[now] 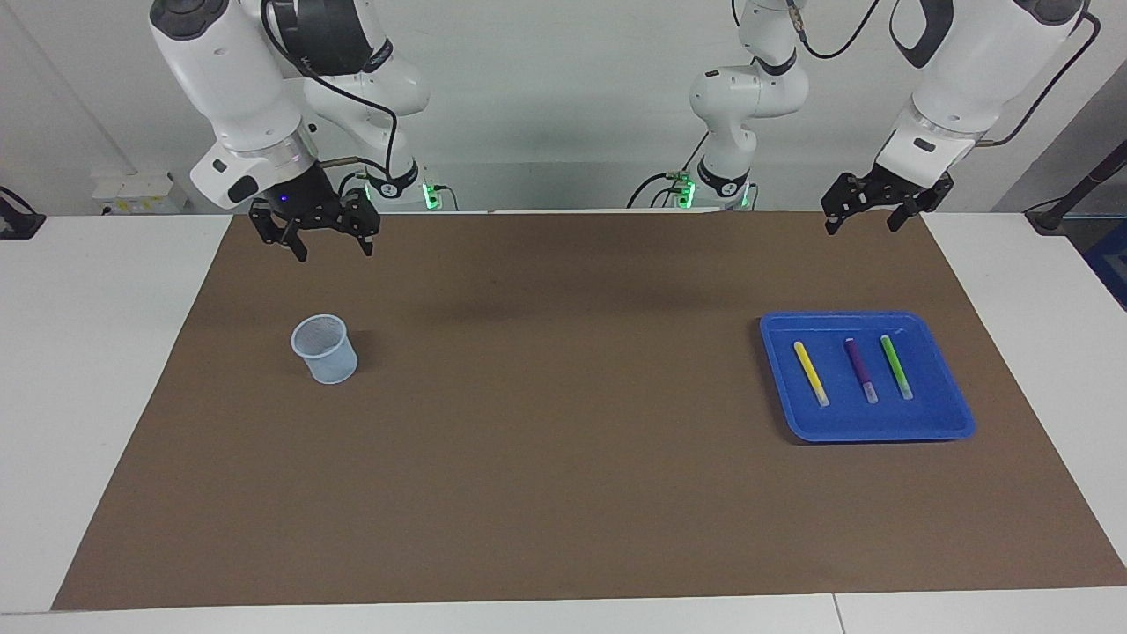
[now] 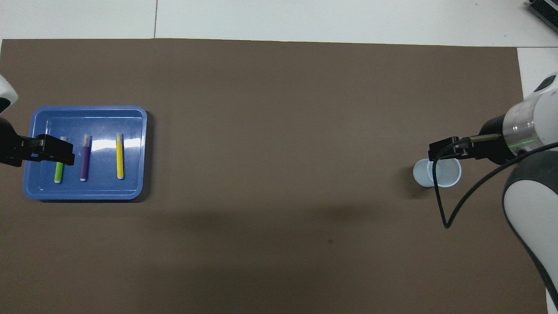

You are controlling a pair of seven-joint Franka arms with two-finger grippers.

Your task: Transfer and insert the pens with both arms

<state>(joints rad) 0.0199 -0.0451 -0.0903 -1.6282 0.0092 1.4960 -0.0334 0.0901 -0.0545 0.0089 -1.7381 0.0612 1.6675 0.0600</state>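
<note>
Three pens lie side by side in a blue tray toward the left arm's end of the table: yellow, purple and green. My left gripper hangs open high in the air, touching nothing. From overhead it covers part of the green pen. A pale blue cup stands toward the right arm's end. My right gripper hangs open and empty well above the cup's rim.
A brown mat covers most of the white table. A black cable loops down from the right arm over the cup in the overhead view.
</note>
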